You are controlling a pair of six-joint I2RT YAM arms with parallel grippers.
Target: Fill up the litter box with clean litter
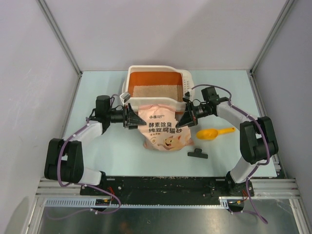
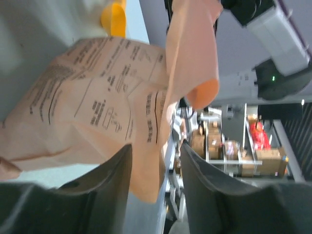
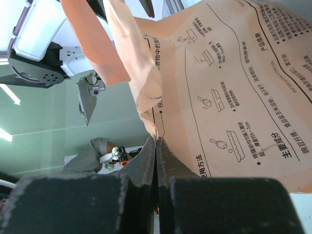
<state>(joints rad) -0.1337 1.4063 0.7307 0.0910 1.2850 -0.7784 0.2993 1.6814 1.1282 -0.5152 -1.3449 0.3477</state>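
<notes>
Because the pink bag (image 1: 161, 130) has to be tipped over the rim, the two arms meet it at its top corners, one on each side. The bag's upper end leans against the near wall of the litter box (image 1: 152, 68). The right gripper (image 3: 156, 144) has its jaws pressed tight together on a fold of the bag's edge, a pinch firm enough for lifting. The left gripper (image 2: 156, 148) has its jaws moderately apart. The bag's other corner hangs between them, and as far as the wrist view shows, they straddle it rather than clamp it.

The box sits at the far middle of the table (image 1: 122, 156), just behind the bag. A shallow layer of clean litter (image 1: 156, 91) covers part of its floor below the orange inner wall, so I judge the filling unfinished. The orange scoop (image 1: 214, 132) and a black clip (image 1: 197, 153) lie to the right, out of the arms' way.
</notes>
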